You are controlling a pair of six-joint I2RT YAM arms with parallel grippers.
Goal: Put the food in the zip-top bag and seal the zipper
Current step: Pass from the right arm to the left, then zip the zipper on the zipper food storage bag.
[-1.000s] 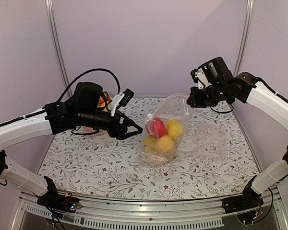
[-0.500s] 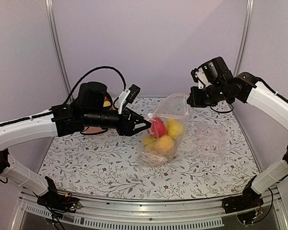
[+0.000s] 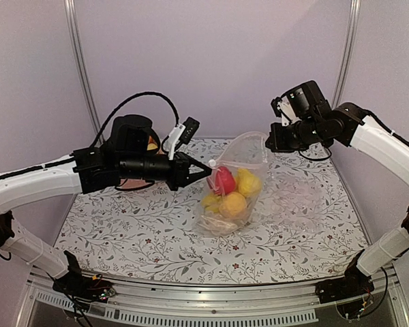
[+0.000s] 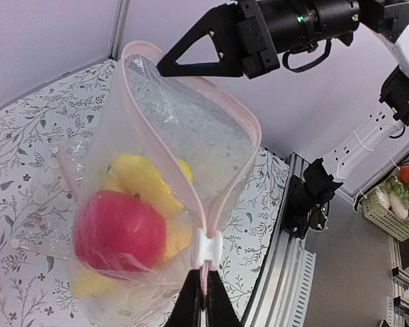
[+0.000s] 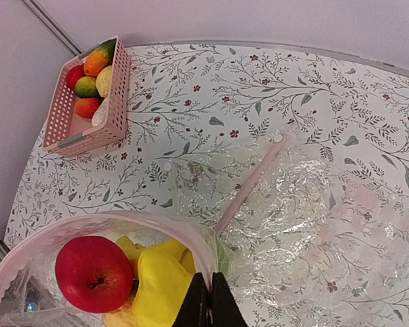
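Food (image 3: 230, 191) inside zip-top bag (image 3: 249, 153), mouth unsealed. Left gripper (image 4: 203, 289) pinched shut on zipper (image 4: 204, 216) end just below white slider (image 4: 208, 246); right gripper (image 5: 206, 286) clamped on bag's opposite corner, likely tensioning strip for sealing.

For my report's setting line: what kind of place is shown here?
Probably a robot test cell in a lab: plain partition walls, an aluminium frame rail, and toy fruit in a pink basket.

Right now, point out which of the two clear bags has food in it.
The smooth, upright zip-top bag: a red apple and yellow pieces show inside. The crinkled bag lies flat, with no food in it.
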